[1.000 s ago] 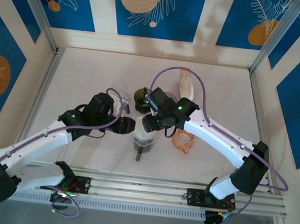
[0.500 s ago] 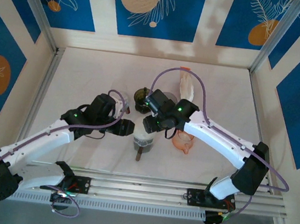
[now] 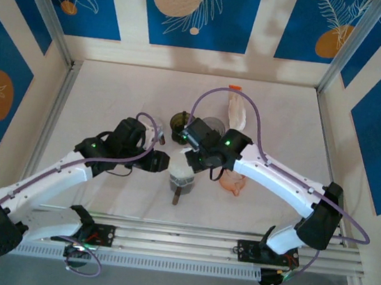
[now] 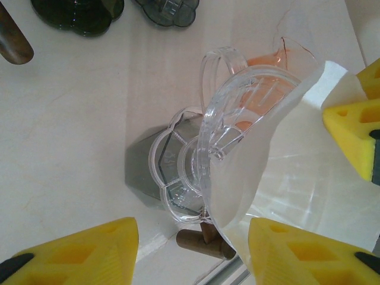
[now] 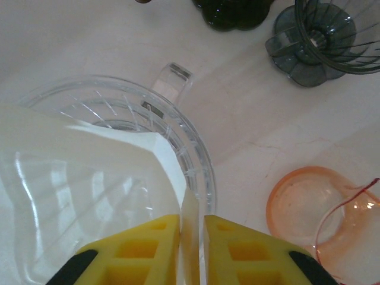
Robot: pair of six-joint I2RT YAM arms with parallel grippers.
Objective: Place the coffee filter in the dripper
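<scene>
On the white counter (image 3: 112,97), walled by blue flowered panels (image 3: 201,10), the right tool (image 5: 191,237) was clamped on the paper filter (image 5: 89,172), which rested over the clear dripper (image 5: 199,166). The left tool (image 4: 193,246) stood with its fingers apart. An orange dripper (image 3: 232,182) sat at the clear one's 3 o'clock.

Blue panels (image 3: 220,20) with orange circles line cream walls (image 3: 128,1) around a white table (image 3: 112,97).

The coffee filter (image 5: 89,172) is white; the dripper (image 5: 178,127) is clear, ribbed. The neighbouring cone (image 5: 297,205) is translucent orange. The rear dripper (image 5: 323,35) looks smoky grey, possibly blue-tinted.
</scene>
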